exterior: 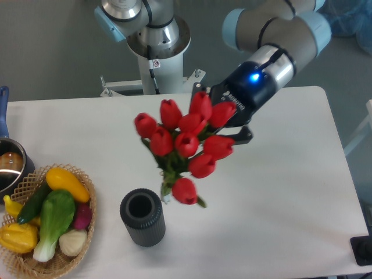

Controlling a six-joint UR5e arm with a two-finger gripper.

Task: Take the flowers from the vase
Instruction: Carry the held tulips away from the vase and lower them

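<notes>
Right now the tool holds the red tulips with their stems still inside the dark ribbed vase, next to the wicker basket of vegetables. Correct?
Not quite. The camera view shows the red tulips lifted clear of the dark ribbed vase, whose mouth is empty. The tool does hold them, and the wicker basket sits beside the vase.
</notes>
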